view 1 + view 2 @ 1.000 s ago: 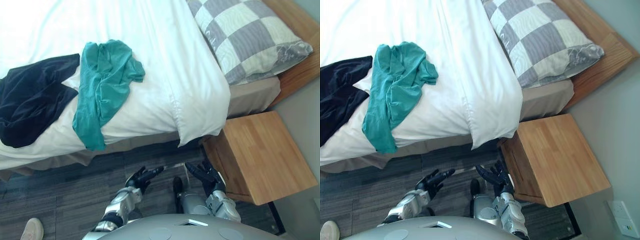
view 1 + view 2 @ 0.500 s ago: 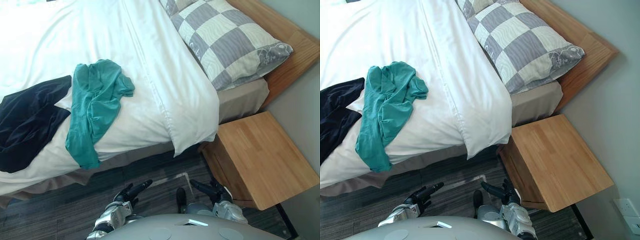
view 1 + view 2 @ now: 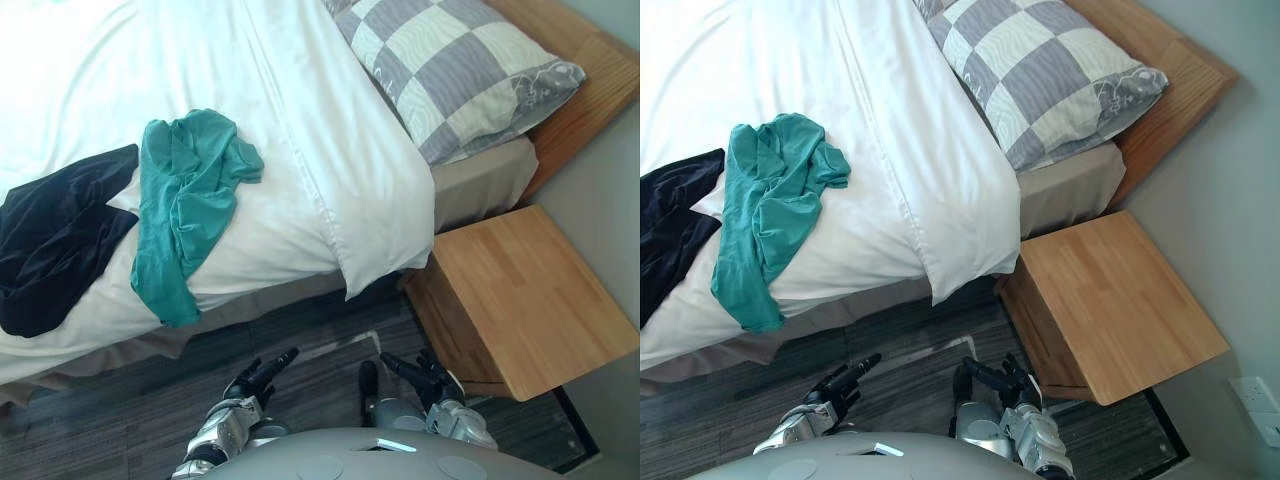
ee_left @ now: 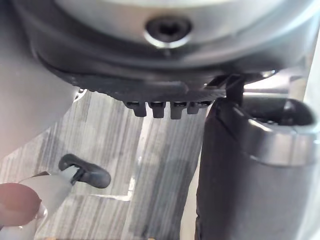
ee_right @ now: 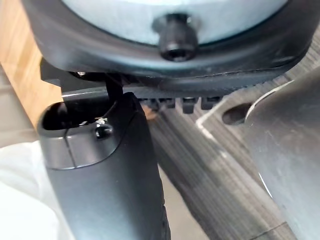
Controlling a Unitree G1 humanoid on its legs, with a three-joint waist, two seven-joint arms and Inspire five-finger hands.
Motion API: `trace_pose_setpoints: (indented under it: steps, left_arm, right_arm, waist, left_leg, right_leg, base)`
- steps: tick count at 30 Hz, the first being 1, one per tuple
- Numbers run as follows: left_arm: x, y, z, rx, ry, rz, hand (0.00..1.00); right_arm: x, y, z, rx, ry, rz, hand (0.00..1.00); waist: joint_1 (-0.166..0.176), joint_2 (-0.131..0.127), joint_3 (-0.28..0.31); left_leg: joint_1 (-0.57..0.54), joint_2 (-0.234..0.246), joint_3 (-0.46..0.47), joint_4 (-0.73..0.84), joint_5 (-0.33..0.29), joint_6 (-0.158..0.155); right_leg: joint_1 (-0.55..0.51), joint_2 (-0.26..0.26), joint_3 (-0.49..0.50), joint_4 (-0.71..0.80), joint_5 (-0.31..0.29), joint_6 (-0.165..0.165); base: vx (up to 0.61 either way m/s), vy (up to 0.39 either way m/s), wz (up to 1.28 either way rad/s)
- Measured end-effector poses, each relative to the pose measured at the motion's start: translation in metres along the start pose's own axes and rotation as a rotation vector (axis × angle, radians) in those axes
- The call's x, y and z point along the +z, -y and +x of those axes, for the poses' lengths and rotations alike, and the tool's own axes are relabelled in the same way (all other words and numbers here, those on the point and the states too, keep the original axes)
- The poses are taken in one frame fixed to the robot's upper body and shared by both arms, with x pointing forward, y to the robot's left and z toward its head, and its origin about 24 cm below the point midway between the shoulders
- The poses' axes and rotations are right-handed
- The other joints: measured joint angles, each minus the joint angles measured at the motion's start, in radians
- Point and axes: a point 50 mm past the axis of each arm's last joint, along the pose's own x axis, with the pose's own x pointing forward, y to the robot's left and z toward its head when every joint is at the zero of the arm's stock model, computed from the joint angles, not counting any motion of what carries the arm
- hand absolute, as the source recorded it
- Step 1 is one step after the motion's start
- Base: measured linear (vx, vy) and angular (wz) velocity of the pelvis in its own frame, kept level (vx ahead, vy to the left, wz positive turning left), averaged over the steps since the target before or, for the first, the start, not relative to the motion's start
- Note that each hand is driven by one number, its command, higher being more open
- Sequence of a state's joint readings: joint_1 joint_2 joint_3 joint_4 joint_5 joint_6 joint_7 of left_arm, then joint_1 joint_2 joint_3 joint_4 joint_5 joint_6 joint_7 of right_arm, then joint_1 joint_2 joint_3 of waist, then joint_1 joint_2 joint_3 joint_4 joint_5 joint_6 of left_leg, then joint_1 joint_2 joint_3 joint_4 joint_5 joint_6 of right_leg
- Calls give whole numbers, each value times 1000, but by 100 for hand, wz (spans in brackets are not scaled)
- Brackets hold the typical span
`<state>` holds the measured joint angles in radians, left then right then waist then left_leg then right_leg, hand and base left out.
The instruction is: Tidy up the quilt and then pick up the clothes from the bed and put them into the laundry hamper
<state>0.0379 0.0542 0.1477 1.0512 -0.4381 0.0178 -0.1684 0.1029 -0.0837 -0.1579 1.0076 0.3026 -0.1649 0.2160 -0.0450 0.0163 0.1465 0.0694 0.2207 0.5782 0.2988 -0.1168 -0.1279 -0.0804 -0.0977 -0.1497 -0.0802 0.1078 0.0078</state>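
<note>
A white quilt covers the bed, one corner hanging over the near edge. A teal garment lies crumpled on it, one end draping over the bed's side. Left of it lies a dark navy garment. Both of my hands hang low over the floor, well short of the bed: the left hand and the right hand have straight, spread fingers and hold nothing.
A grey-and-white checked pillow lies at the bed's head against a wooden headboard. A wooden nightstand stands close beside my right hand. Dark striped floor lies between me and the bed.
The camera view has shifted, so the bed sits differently in the picture. Both hands have dropped lower and nearer my body. The clothes lie as before.
</note>
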Motion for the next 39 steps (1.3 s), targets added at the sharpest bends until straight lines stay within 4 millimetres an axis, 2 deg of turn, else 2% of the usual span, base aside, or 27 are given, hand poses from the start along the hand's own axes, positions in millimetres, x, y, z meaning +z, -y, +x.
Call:
trace_pose_setpoints:
  steps: [3, 5, 8, 9, 10, 11, 12, 13, 14, 15, 17, 18, 19, 20, 21, 22, 24, 26, 28, 29, 30, 31, 33, 36, 37, 38, 39]
  left_arm:
    - [-3, 4, -1, -65, 1, 6, 100]
    - [-5, 4, -1, -84, 2, 5, 100]
    - [-4, 8, -2, -131, 27, 11, 100]
    - [-6, 15, -1, -153, 27, 46, 100]
    - [-6, 18, 0, -162, 27, 64, 100]
    - [0, 19, 1, -170, 31, 124, 100]
    - [9, 17, 2, -167, 48, 164, 100]
    - [12, 17, 2, -157, 65, 193, 100]
    - [12, 15, 1, -146, 72, 192, 100]
    - [13, 13, 0, -145, 80, 198, 100]
    - [18, 4, -2, -128, 84, 228, 100]
    - [22, -5, -3, -111, 80, 249, 100]
    - [23, -6, -4, -110, 80, 252, 100]
    - [26, -4, -3, -114, 83, 256, 100]
    - [24, -5, -3, -112, 70, 264, 100]
    - [20, -7, -3, -99, 46, 272, 100]
    - [10, 1, -1, -99, 12, 257, 100]
    - [12, 4, 0, -78, 36, 253, 100]
    - [22, 9, 0, -67, 107, 247, 100]
    - [26, 12, 0, -72, 139, 232, 100]
    - [26, 11, -1, -69, 168, 205, 100]
    - [26, 12, -1, -70, 176, 197, 100]
    - [22, 8, -2, -70, 173, 197, 100]
    - [16, 4, -5, -89, 172, 196, 100]
    - [15, 4, -6, -94, 172, 186, 100]
    - [13, 3, -6, -101, 168, 178, 100]
    - [10, 6, -6, -110, 169, 167, 100]
  right_arm:
    - [2, 18, -4, -32, -4, -7, 100]
    - [2, 26, -6, -47, -15, -23, 100]
    - [2, 37, -9, -57, -10, -21, 100]
    - [3, 43, -11, -79, 1, -5, 100]
    - [2, 45, -13, -91, 1, 4, 100]
    - [0, 44, -12, -105, -2, 27, 100]
    - [-4, 40, -11, -100, -11, 37, 100]
    - [-12, 36, -14, -91, -17, 40, 100]
    - [-11, 38, -16, -96, 12, 38, 100]
    - [-9, 38, -16, -93, 24, 33, 100]
    - [-10, 35, -17, -44, 30, 13, 100]
    - [-13, 25, -16, 36, 41, 6, 100]
    - [-14, 20, -16, 62, 49, 7, 100]
    - [-11, 17, -16, 98, 77, 13, 100]
    - [-10, 15, -17, 117, 95, 18, 100]
    - [-6, 11, -15, 131, 122, 30, 100]
    - [14, -1, -4, 168, 179, 39, 100]
    - [23, -17, 3, 216, 196, 29, 100]
    - [31, -28, 6, 222, 217, -5, 100]
    - [34, -28, 7, 192, 223, -4, 100]
    - [36, -28, 9, 155, 221, 5, 100]
    - [36, -25, 9, 131, 215, 14, 100]
    - [34, -11, 7, 48, 206, 59, 100]
    - [34, 6, 4, -9, 200, 75, 100]
    - [32, 15, 2, -33, 186, 61, 100]
    - [33, 20, 1, -43, 182, 30, 100]
    - [32, 22, 0, -45, 177, 14, 100]
  waist:
    - [-21, 11, 7]
    - [-24, 15, 7]
    - [-39, 30, 8]
    - [-41, 47, 9]
    - [-41, 55, 9]
    - [-36, 39, 23]
    - [-36, 11, 31]
    - [-38, 2, 34]
    - [-31, 9, 33]
    - [-26, 8, 32]
    - [-14, 9, 31]
    - [-18, 13, 32]
    - [-20, 17, 34]
    - [-20, 21, 36]
    - [-18, 8, 34]
    - [-12, -6, 39]
    - [-19, 35, 62]
    - [-6, 35, 75]
    - [0, 27, 92]
    - [10, 34, 95]
    - [18, 43, 93]
    - [16, 41, 95]
    - [-1, 35, 98]
    - [-20, 28, 96]
    - [-21, 33, 94]
    - [-19, 40, 90]
    - [-15, 42, 88]
  left_leg:
    - [-29, 40, -48, 32, -26, 15]
    - [-30, 82, -101, 32, -32, 5]
    - [-62, 185, -180, 34, -30, 5]
    - [-88, 199, -203, 20, -16, -87]
    - [-102, 196, -208, 23, -15, -114]
    - [-124, 177, -228, 84, -37, -128]
    - [-135, 140, -229, 134, -61, -110]
    - [-171, 103, -250, 199, -131, -101]
    - [-181, 82, -242, 220, -158, -67]
    - [-178, 72, -236, 210, -158, -54]
    - [-145, 42, -236, 112, -129, -12]
    - [-121, 13, -261, -18, -63, 13]
    - [-110, 3, -274, -68, -37, 20]
    - [-99, -20, -293, -133, -3, 28]
    - [-96, -48, -302, -150, 2, 31]
    - [-90, -81, -300, -153, 0, 31]
    - [-73, -79, -288, -150, -4, 36]
    - [-74, -83, -276, -64, -39, 39]
    - [-157, -54, -286, 158, -94, 22]
    - [-205, -31, -273, 253, -101, 12]
    - [-224, 3, -215, 303, -125, 30]
    - [-221, 12, -195, 295, -128, 37]
    - [-181, 16, -190, 119, -113, 57]
    - [-140, 26, -245, -87, -21, 64]
    - [-129, 50, -284, -141, 40, 69]
    - [-117, 74, -321, -176, 144, 70]
    - [-109, 82, -341, -183, 179, 31]
  right_leg:
    - [4, -68, -17, 51, -33, 36]
    - [1, -98, -19, 99, -60, 63]
    - [-11, -151, -39, 200, -110, 132]
    - [-10, -176, -55, 225, -108, 170]
    - [-9, -188, -63, 234, -106, 191]
    - [-1, -228, -64, 252, -98, 222]
    - [16, -270, -65, 254, -86, 227]
    - [22, -317, -98, 260, -29, 197]
    - [10, -338, -143, 270, 47, 74]
    - [-5, -341, -157, 287, 69, 20]
    - [-32, -265, -180, 340, 1, 71]
    - [-31, -120, -197, 326, -95, 88]
    - [-30, -62, -194, 301, -117, 82]
    - [-13, 50, -172, 194, -131, 62]
    - [18, 104, -137, 85, -117, 70]
    - [47, 96, -135, 51, -98, -19]
    - [44, 88, -104, 122, -110, -20]
    - [47, 61, -113, 223, -193, -19]
    - [40, 26, -144, 321, -275, -12]
    - [35, 11, -155, 344, -279, -12]
    - [38, -5, -163, 362, -280, -12]
    - [40, -21, -167, 373, -281, -9]
    - [51, -98, -172, 393, -281, -1]
    - [52, -192, -151, 392, -283, 77]
    - [52, -225, -133, 390, -278, 115]
    - [51, -251, -115, 389, -270, 173]
    - [50, -256, -104, 384, -269, 210]
  base:
    - [67, 120, 43]
    - [102, 219, 16]
    - [153, 362, 24]
    - [237, 582, 44]
    - [278, 685, 40]
    - [207, 477, 31]
    - [194, 454, 45]
    - [218, 553, 44]
    - [224, 600, 35]
    - [317, 657, 9]
    - [311, 370, 29]
    - [253, 216, 68]
    - [222, 164, 94]
    - [194, 116, 73]
    - [171, 88, 71]
    - [168, 68, 38]
    - [195, 130, 40]
    - [145, 97, 49]
    - [82, 36, 61]
    - [100, 122, 38]
    - [70, 110, 18]
    - [107, 165, 16]
    - [129, 228, 15]
    - [177, 347, 3]
    - [158, 343, -8]
    - [208, 445, -16]
    - [231, 516, -34]
